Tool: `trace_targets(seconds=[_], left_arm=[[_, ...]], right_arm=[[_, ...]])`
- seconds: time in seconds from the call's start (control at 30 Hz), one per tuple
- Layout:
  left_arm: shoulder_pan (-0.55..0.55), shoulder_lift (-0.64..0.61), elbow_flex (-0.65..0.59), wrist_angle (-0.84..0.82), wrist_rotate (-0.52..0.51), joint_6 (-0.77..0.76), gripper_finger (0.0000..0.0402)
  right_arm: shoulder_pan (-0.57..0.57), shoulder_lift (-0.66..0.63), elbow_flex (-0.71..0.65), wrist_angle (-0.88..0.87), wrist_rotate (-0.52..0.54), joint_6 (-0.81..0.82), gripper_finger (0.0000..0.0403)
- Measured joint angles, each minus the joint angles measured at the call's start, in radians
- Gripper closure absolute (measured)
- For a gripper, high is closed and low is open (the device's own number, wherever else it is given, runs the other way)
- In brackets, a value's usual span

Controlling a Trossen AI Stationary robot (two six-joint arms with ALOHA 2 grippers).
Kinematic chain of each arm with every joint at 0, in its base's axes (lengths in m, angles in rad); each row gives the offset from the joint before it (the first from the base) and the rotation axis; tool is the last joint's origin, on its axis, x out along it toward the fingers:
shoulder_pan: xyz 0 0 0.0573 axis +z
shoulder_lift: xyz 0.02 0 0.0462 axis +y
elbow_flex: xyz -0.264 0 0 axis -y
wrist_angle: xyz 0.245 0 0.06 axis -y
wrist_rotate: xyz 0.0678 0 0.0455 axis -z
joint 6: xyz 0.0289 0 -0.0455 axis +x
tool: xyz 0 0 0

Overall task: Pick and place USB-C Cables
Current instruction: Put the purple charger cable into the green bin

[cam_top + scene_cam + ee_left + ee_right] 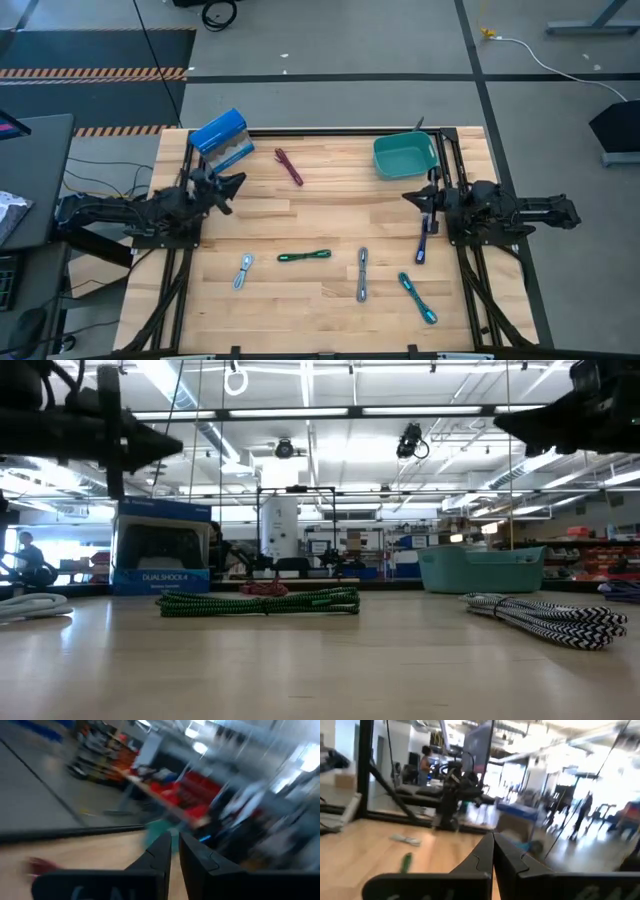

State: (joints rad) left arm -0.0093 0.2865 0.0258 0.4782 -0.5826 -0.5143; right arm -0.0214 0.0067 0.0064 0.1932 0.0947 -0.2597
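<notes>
Table (320, 225) of pale wood carries everything, with two dark arms moving at its sides — one on the left edge, one on the right. One blue box (220, 135) stands at the far left corner, partly hidden behind the left arm; one teal bin (405, 155) sits at the far right corner, its inside plainly empty from above. Six USB-C cables lie loose on the wood, all apart from one another: the maroon cable (289, 166) near the far edge, the green cable (304, 256) about mid-table, the grey cable (362, 274) just right of it, the teal cable (417, 297) toward the near right, the purple cable (424, 240) just beside the right arm and partly overlapped by it, and the silvery-blue cable (242, 270) near the left. In the low view the maroon one is mostly hidden behind the green. The left end effector (235, 183) hangs above the table by the box, fingers nearly together with a slim gap, gripping nothing. The right end effector (493, 847) has its fingers pressed together, empty, above the table's right side.
</notes>
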Motion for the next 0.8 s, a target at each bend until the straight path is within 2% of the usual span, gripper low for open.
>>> trace_targets(seconds=[0.07, 0.17, 0.27, 0.37, 0.5, 0.6, 0.8], left_arm=[[0.0, 0.004, 0.041, 0.04, 0.021, -0.086, 0.0358], [0.0, 0.009, 0.121, 0.034, 0.052, -0.155, 0.0358], [-0.001, 0.047, 0.262, 0.02, 0.117, -0.031, 0.0358], [-0.001, 0.123, 0.45, -0.105, 0.143, 0.124, 0.0358], [0.0, 0.267, 0.725, -0.397, 0.161, 0.268, 0.0358], [0.0, 0.388, 0.915, -0.537, 0.157, 0.32, 0.0358], [0.001, 0.601, 1.21, -0.586, 0.173, 0.343, 0.0358]], right_arm=[[-0.006, 0.0, 0.0, 0.065, 0.051, -0.006, 0.0389], [-0.016, 0.001, 0.0, 0.199, 0.136, 0.152, 0.0389], [-0.028, 0.008, 0.0, 0.42, 0.237, 0.29, 0.0389], [-0.035, 0.03, 0.027, 0.584, 0.296, 0.373, 0.0389], [-0.035, 0.095, 0.141, 0.569, 0.398, 0.493, 0.0389], [-0.035, 0.205, 0.243, 0.562, 0.442, 0.572, 0.0389], [-0.035, 0.526, 0.512, 0.564, 0.421, 0.552, 0.0389]])
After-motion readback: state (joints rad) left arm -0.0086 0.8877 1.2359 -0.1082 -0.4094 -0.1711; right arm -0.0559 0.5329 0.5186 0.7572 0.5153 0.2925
